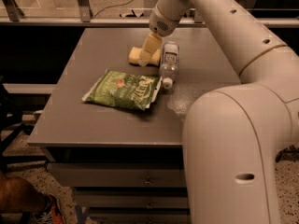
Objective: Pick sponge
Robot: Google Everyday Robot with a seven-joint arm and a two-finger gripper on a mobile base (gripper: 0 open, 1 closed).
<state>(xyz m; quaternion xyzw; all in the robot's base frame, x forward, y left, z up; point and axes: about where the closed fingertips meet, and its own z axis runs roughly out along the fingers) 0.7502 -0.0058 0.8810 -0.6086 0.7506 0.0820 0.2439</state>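
The sponge [135, 55] is a small pale yellow-tan block lying on the grey table [107, 120], towards the back middle. My gripper [145, 59] comes down from the arm above and sits right over the sponge's middle, hiding part of it. It does not hold the sponge, but I cannot tell whether it touches it. The sponge still rests on the table.
A clear plastic bottle [169, 62] lies on its side just right of the sponge, cap pointing forward. A green snack bag [122, 90] lies in front of the sponge. My large white arm [243, 125] fills the right side. Drawers are below the table's front edge.
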